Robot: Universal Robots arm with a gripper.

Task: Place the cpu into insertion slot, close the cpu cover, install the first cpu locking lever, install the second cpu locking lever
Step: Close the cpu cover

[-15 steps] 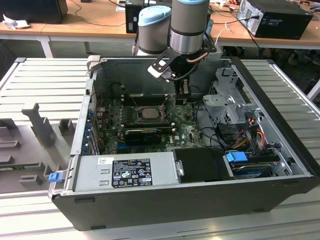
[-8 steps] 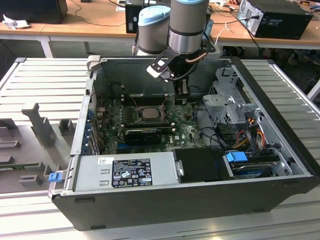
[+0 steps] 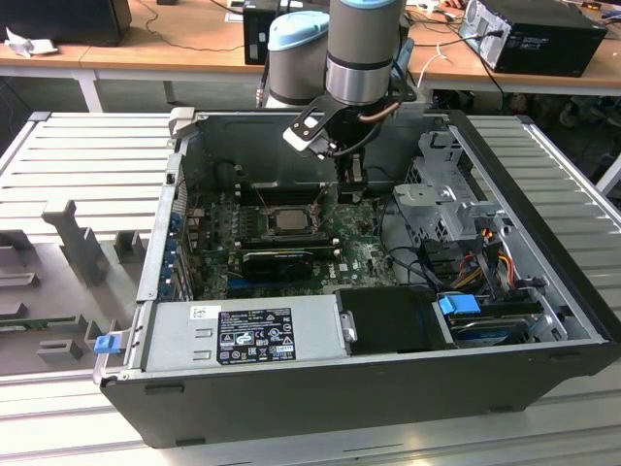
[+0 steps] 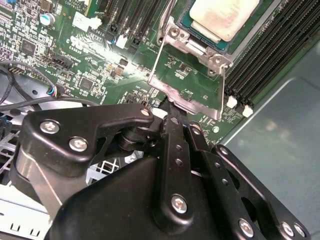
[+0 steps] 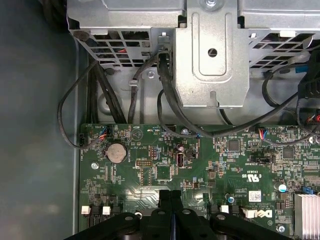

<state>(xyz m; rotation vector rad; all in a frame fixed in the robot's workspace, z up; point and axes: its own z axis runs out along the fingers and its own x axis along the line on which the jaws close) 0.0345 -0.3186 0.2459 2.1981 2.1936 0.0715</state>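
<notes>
The cpu (image 4: 225, 17), a silvery square chip, lies in the insertion slot (image 4: 187, 20) on the green board; the exterior view shows the cpu (image 3: 288, 219) mid-board. The cpu cover (image 4: 161, 70), a thin metal frame with a square window, stands swung open away from the chip, with green board visible through its window. My gripper (image 4: 172, 117) is shut, its black fingers (image 5: 165, 197) pressed together with nothing between them. Its tip sits at the cover's free edge. In the exterior view the gripper (image 3: 346, 189) hangs just to the right of the slot.
Black memory slots (image 4: 270, 60) run beside the socket. A long black card (image 3: 281, 260) lies in front of it. The grey power supply (image 3: 243, 335) fills the case front. A metal drive cage (image 3: 437, 204) and cables (image 5: 170, 100) crowd the exterior view's right.
</notes>
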